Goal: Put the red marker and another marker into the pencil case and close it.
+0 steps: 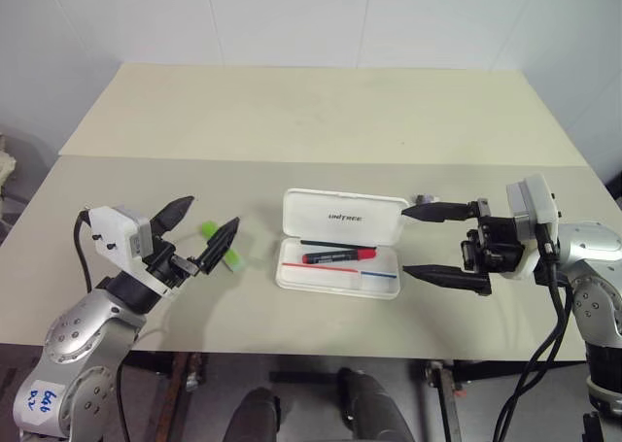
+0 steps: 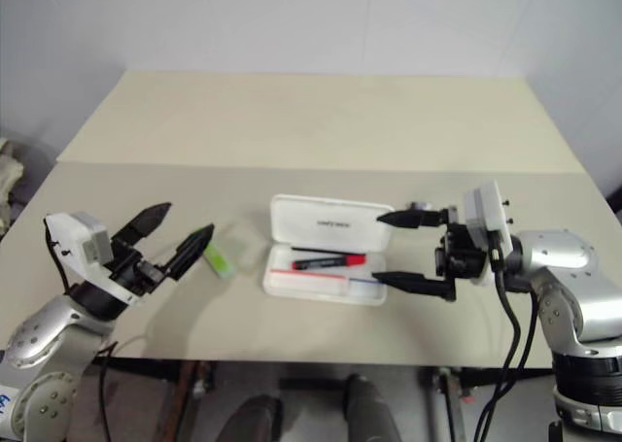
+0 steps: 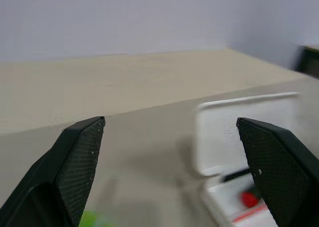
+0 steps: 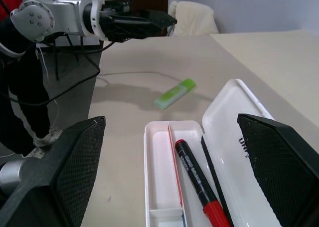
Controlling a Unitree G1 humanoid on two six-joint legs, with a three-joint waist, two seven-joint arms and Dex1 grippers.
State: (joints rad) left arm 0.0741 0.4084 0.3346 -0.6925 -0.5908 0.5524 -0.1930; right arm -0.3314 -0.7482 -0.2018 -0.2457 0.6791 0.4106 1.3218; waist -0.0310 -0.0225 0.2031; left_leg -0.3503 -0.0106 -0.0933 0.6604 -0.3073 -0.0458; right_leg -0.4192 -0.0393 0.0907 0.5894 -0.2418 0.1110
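The white pencil case [image 1: 311, 209] lies open in the middle of the near table, its lid tipped back. The red marker [image 1: 338, 256] rests inside it. The lime-green marker [image 2: 218, 260] lies on the table left of the case. My left gripper [image 1: 212, 214] hovers open just above and in front of the green marker, partly hiding it, with nothing between its fingers. My right gripper [image 1: 404, 241] is open at the case's right end, pointing left, one finger by the lid corner and the other by the tray's front corner, holding nothing.
A thin dark pen [image 4: 212, 169] lies in the case beside the red marker. A second table [image 1: 321, 112] butts against the far side of the near one. The near table's front edge [image 1: 321, 340] runs close below the case.
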